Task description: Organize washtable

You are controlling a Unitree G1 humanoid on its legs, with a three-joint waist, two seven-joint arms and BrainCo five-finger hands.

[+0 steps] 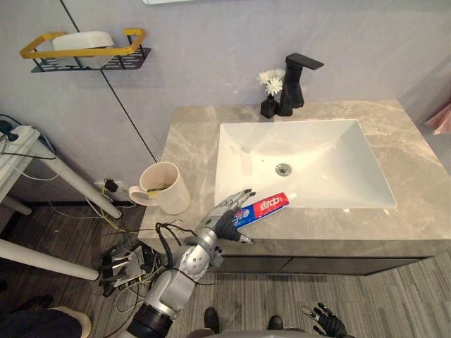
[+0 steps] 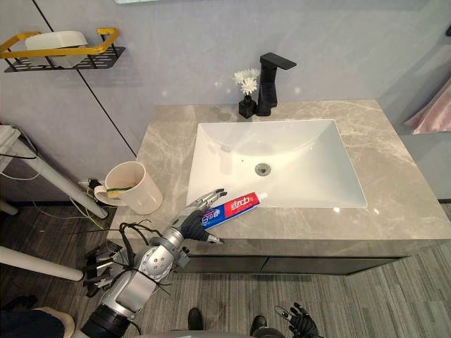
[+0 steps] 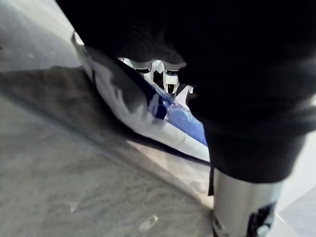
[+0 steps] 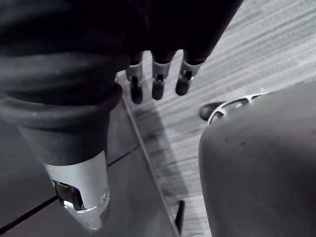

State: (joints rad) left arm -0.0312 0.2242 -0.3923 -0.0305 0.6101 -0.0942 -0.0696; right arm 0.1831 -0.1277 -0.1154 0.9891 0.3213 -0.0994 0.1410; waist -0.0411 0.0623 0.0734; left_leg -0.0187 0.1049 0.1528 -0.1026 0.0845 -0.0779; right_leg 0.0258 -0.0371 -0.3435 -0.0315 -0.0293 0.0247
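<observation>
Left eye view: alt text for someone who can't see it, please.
The left hand rests on the blue end of a toothpaste tube lying on the counter by the sink's front rim; a cream mug stands further left.

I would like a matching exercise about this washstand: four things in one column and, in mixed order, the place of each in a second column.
1. toothpaste tube
2. mug
3. soap
4. flowers

A. beside the black tap
B. on the wall shelf
C. at the counter's left edge
D. in front of the basin, at the left hand

Pairs: 1-D, 2-C, 3-B, 4-A.
</observation>
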